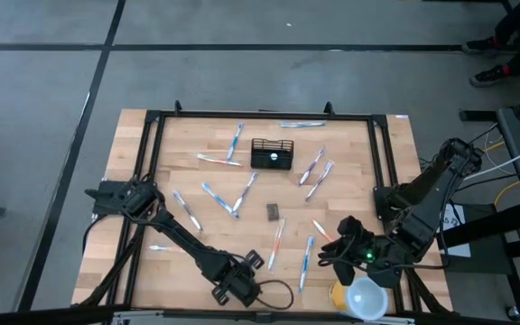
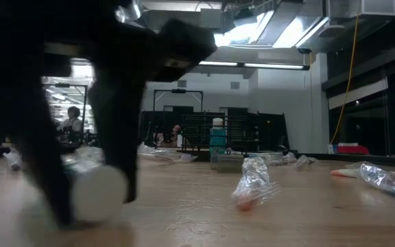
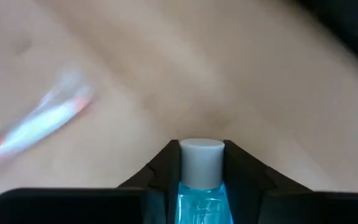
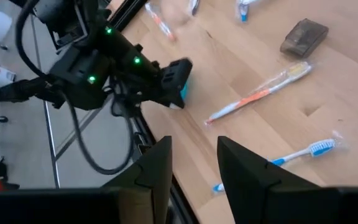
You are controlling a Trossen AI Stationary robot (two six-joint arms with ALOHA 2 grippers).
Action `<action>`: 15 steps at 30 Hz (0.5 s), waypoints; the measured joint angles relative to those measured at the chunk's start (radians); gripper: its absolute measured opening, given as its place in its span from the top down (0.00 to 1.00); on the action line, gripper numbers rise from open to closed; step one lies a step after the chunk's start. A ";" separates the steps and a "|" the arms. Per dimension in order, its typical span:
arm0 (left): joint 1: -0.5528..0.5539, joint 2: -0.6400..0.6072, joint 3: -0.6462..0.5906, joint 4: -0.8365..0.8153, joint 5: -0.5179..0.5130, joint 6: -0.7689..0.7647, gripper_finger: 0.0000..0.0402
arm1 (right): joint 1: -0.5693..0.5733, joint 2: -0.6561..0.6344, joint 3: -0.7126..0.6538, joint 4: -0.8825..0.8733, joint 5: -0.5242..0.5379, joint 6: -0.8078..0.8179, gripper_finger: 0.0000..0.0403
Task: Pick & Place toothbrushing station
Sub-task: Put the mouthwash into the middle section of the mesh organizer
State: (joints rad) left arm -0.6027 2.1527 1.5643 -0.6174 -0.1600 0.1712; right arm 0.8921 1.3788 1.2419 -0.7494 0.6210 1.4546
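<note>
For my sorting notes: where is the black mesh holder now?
In the high view, the black mesh holder stands on the table's far middle part, with wrapped toothbrushes on both sides, apart from both grippers.

yellow cup w/ pale lid | near table edge | grey block mid-table

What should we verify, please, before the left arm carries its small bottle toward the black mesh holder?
1. Left end effector closed around the blue bottle with grey cap: ok.
2. Bottle clear of the table: cannot tell.
3. Black mesh holder upright at the far side of the table: ok.
4. Path free of wrapped toothbrushes: not ok, several lie between.
5. Right end effector clear of the path: cannot tell.
</note>
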 joint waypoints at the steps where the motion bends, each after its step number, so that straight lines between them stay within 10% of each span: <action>1: 0.006 -0.011 -0.001 0.002 -0.018 -0.015 0.78 | 0.000 0.000 0.000 0.000 0.001 0.000 0.68; 15: 0.266 -0.542 -0.042 0.286 -0.640 -0.308 0.78 | 0.051 0.000 0.000 0.013 0.269 0.001 0.68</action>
State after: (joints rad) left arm -0.3371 1.6102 1.5224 -0.3313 -0.8002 -0.1366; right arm 0.9431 1.3788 1.2419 -0.7362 0.8902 1.4551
